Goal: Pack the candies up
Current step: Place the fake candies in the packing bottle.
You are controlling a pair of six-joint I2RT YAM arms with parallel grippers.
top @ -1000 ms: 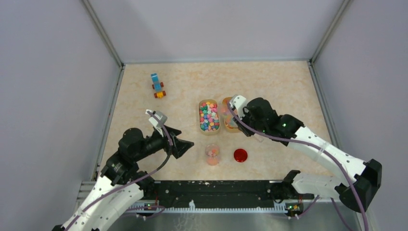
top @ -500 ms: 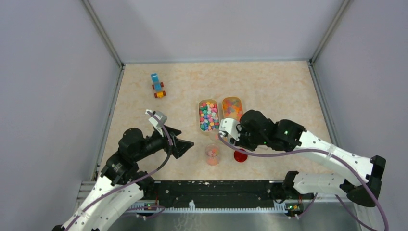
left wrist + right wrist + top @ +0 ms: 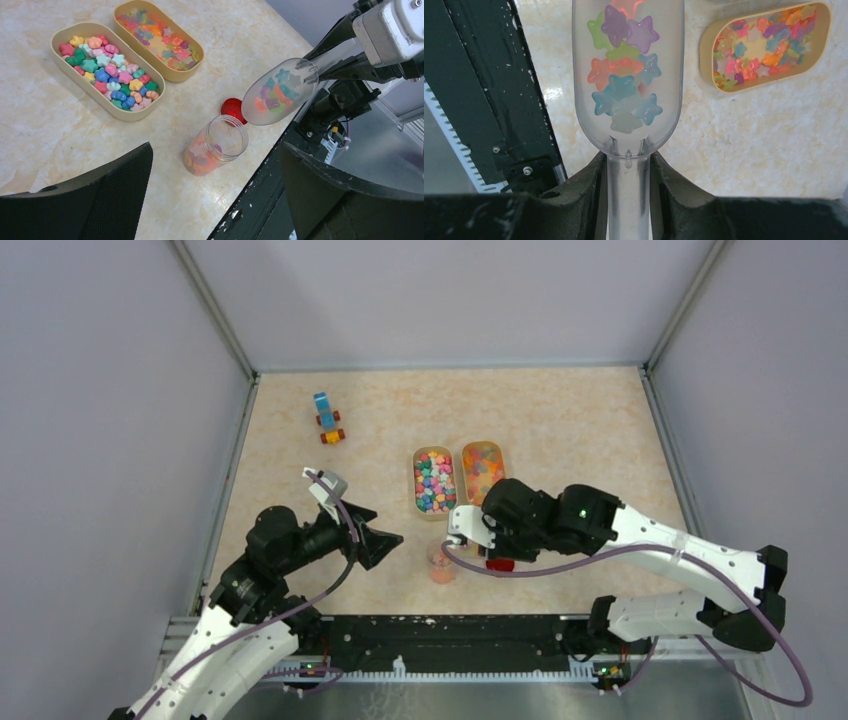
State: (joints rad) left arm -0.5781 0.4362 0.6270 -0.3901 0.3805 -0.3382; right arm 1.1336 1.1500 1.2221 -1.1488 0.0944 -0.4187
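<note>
— How were the jaws found?

— The right gripper (image 3: 628, 192) was seen clenched on the handle of a clear scoop (image 3: 628, 145), the handle being pinched between both fingers. The left gripper (image 3: 385, 540) was found fully released, with nothing held, and was poised above the table (image 3: 560, 420) to the left of the jar.

— And where were the candies seen?

— The candies (image 3: 624, 85) were spread over four places. A small heap of translucent stars was carried in the scoop's bowl. A shallow layer was seen at the bottom of a small clear jar (image 3: 212, 150), which was set upright and uncapped on the table. The others were kept in two tan oval trays laid side by side beyond the jar: opaque pieces in the left tray (image 3: 60, 40), translucent ones in the right tray (image 3: 196, 67).

— How was the scoop set against the jar?

— It was held tilted, its rounded end just beside the jar's mouth on the right arm's side. Whether rim and scoop were touching could not be told.

— Was anything else noted?

— A red lid (image 3: 231, 107) was seen lying flat just beside the jar, and a toy vehicle (image 3: 327, 418) well apart, at the far left of the table.
</note>
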